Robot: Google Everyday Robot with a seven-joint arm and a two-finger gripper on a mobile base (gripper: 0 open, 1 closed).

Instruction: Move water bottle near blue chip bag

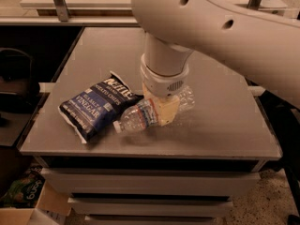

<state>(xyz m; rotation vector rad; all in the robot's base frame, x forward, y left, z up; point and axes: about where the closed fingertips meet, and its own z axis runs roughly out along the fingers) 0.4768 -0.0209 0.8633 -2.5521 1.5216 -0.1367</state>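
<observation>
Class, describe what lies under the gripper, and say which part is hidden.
The water bottle lies on its side on the table, clamped in the gripper, cap towards the blue chip bag. Its middle is covered.

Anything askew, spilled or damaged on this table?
The bottle lies on its side, cap toward the bag, with the gripper closed around its middle. No spill or damage shows.

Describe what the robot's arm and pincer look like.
The arm is a thick, smooth, off-white tube with two small dark holes, ending in a round collar with a small grille. Below it the pincer, down at the bottle on the table, has pale yellowish fingers.
</observation>
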